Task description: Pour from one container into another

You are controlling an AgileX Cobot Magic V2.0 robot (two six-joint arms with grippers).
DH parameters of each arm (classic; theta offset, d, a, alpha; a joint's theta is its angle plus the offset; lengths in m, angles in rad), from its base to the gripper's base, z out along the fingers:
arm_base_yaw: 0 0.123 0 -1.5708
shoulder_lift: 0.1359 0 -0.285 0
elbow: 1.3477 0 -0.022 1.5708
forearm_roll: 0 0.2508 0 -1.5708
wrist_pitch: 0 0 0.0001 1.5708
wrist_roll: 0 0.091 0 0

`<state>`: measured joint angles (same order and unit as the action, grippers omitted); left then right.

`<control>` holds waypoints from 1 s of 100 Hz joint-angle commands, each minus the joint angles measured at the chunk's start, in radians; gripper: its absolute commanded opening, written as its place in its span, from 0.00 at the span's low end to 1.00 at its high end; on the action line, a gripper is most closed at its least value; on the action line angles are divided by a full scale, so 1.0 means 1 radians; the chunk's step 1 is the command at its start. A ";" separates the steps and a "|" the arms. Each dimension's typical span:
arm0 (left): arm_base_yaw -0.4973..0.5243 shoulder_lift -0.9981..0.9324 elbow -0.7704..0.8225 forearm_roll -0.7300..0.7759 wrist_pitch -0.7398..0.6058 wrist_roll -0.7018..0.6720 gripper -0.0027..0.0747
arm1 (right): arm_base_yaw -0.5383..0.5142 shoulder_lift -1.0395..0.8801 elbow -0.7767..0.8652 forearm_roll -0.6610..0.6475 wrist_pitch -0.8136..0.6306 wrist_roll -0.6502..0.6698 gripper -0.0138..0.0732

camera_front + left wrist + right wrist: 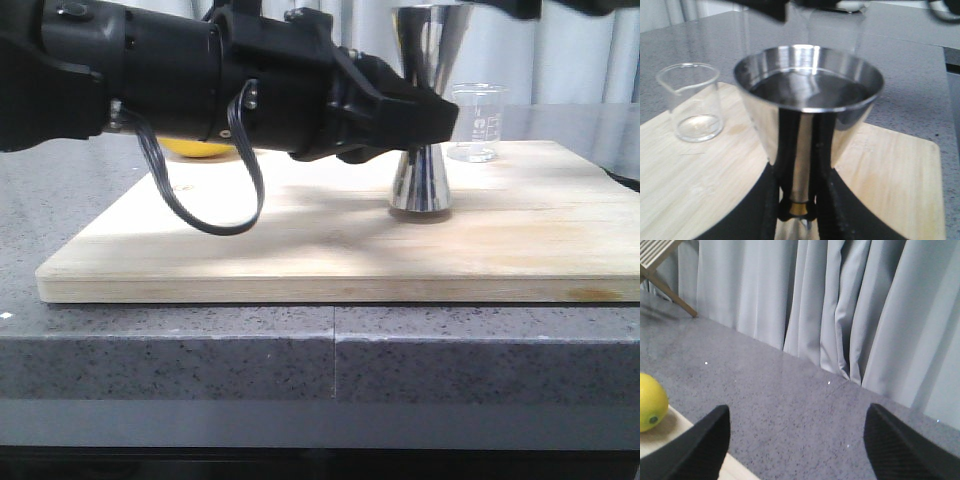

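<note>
The steel jigger (421,185) stands upright on the wooden board (300,250), right of centre. My left gripper (432,128) reaches in from the left and is shut on its narrow waist. In the left wrist view the black fingers (774,200) press both sides of the gold band, under the jigger's wide upper cup (810,95). The clear glass beaker (476,122) stands upright just behind and right of the jigger, untouched; its pour lip shows in the left wrist view (692,102). My right gripper (797,440) is open and empty, raised over the grey counter.
A yellow lemon (195,150) lies on the board's far left part, behind my left arm, and shows as the lemon (650,402) in the right wrist view. Grey curtains (830,305) hang at the back. A cable loop (215,200) dangles from the left arm.
</note>
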<state>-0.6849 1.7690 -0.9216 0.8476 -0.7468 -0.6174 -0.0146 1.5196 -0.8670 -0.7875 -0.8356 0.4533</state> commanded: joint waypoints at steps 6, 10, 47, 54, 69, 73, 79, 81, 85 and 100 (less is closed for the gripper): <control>0.030 -0.055 -0.029 -0.040 -0.075 -0.008 0.01 | -0.006 -0.113 -0.028 0.038 -0.067 -0.010 0.74; 0.039 -0.055 -0.029 -0.040 -0.075 -0.008 0.01 | -0.006 -0.132 -0.028 0.038 -0.067 -0.010 0.74; 0.131 -0.055 -0.029 -0.040 -0.077 -0.008 0.01 | -0.006 -0.236 -0.028 0.038 -0.052 0.007 0.74; 0.150 -0.055 -0.029 -0.040 -0.079 -0.008 0.01 | -0.006 -0.238 -0.028 0.038 -0.052 0.009 0.74; 0.170 -0.055 -0.029 -0.040 -0.079 -0.008 0.01 | -0.006 -0.238 -0.026 0.038 -0.044 0.009 0.74; 0.172 -0.055 -0.029 -0.040 -0.079 -0.008 0.01 | -0.006 -0.238 -0.026 0.038 -0.042 0.009 0.74; 0.172 -0.055 -0.029 -0.040 -0.079 -0.008 0.01 | -0.006 -0.238 -0.026 0.038 -0.037 0.009 0.74; 0.172 -0.055 -0.029 -0.040 -0.079 -0.008 0.01 | -0.006 -0.238 -0.026 0.038 -0.037 0.009 0.74; 0.172 -0.055 -0.029 -0.040 -0.079 -0.008 0.01 | -0.006 -0.238 -0.026 0.038 -0.033 0.009 0.74; 0.172 -0.055 -0.029 -0.040 -0.079 -0.008 0.01 | -0.006 -0.238 -0.026 0.038 -0.017 0.009 0.74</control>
<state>-0.5145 1.7690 -0.9216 0.8476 -0.7468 -0.6174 -0.0146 1.3148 -0.8670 -0.7875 -0.8142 0.4606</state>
